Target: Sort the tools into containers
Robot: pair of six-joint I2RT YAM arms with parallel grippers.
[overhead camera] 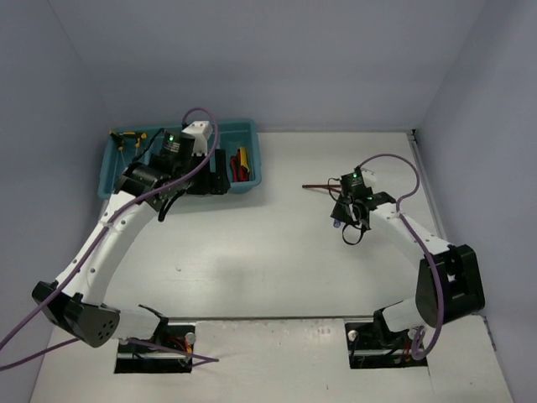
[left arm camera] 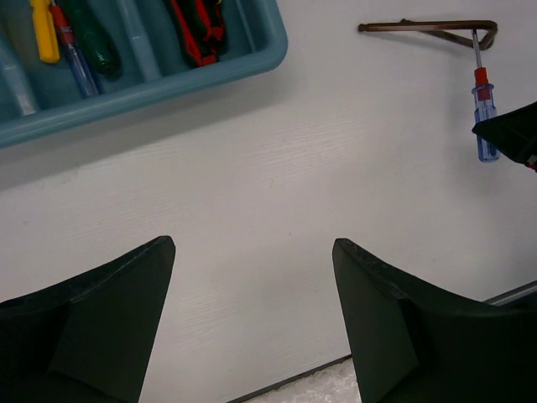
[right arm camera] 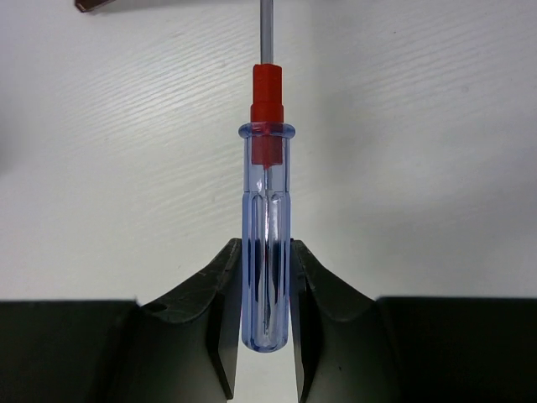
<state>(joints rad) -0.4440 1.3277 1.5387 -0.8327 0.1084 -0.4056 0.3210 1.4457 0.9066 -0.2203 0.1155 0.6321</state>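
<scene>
The teal tray (overhead camera: pixel 117 180) stands at the back left; its near right corner shows in the left wrist view (left arm camera: pixel 252 59). In it lie red-handled pliers (left arm camera: pixel 197 29) and yellow (left arm camera: pixel 42 29), blue (left arm camera: pixel 77 63) and green (left arm camera: pixel 96 46) screwdrivers. My left gripper (left arm camera: pixel 252 248) is open and empty above bare table beside the tray's right end (overhead camera: pixel 214 175). My right gripper (right arm camera: pixel 266 260) is shut on a clear blue screwdriver with a red collar (right arm camera: pixel 266 218), which also shows in the left wrist view (left arm camera: pixel 484 117). Its tip reaches the dark L-shaped hex key (left arm camera: pixel 428 29) on the table (overhead camera: pixel 319 188).
Grey walls close in the white table on the left, back and right. A purple cable loops over each arm. More yellow-handled tools (overhead camera: pixel 126 136) lie at the tray's far left end.
</scene>
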